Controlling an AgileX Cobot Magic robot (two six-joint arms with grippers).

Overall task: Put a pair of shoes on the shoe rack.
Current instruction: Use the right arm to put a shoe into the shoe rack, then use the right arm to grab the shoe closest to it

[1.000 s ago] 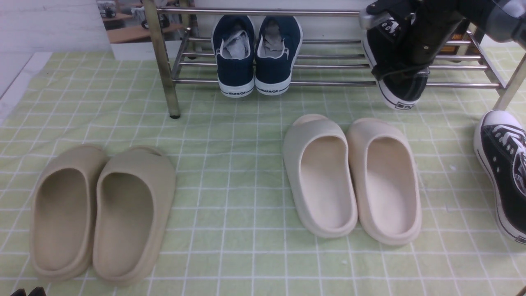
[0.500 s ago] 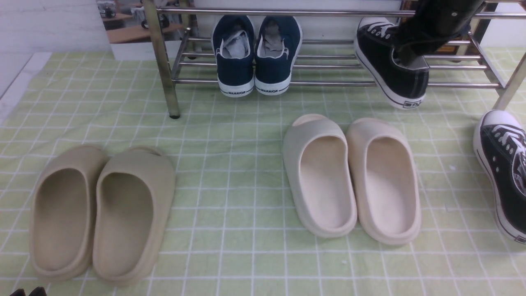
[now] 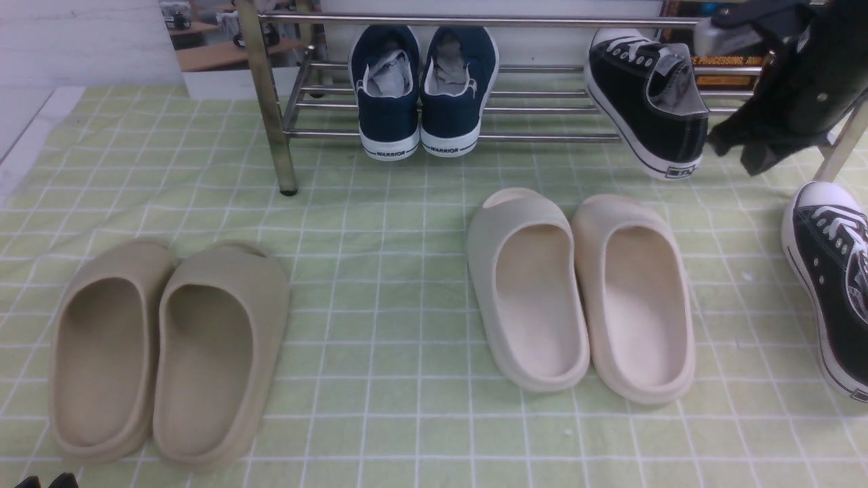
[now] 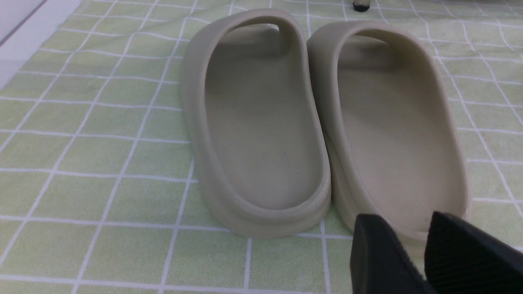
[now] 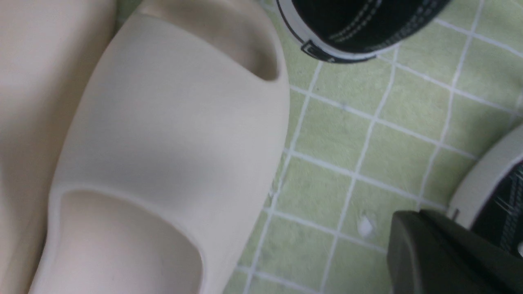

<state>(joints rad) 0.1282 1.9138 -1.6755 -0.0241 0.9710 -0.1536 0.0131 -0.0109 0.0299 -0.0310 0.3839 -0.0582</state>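
Front: black sneaker (image 3: 651, 102) skewed on shoe rack's (image 3: 542, 137) right end, heel overhanging; may slip.
Left wrist: left fingers (image 4: 380, 257) parted, empty.
Right wrist: right fingers (image 5: 441, 253) closed beside second sneaker (image 5: 486, 183) at tabletop's (image 5: 367, 143) right edge; I could shove it.

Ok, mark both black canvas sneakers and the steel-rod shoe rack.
black canvas sneaker on the rack (image 3: 637, 108): front view, black side.
black canvas sneaker on the cloth (image 3: 816, 200): front view, white toe cap.
steel-rod shoe rack (image 3: 542, 137): front view, front rod.
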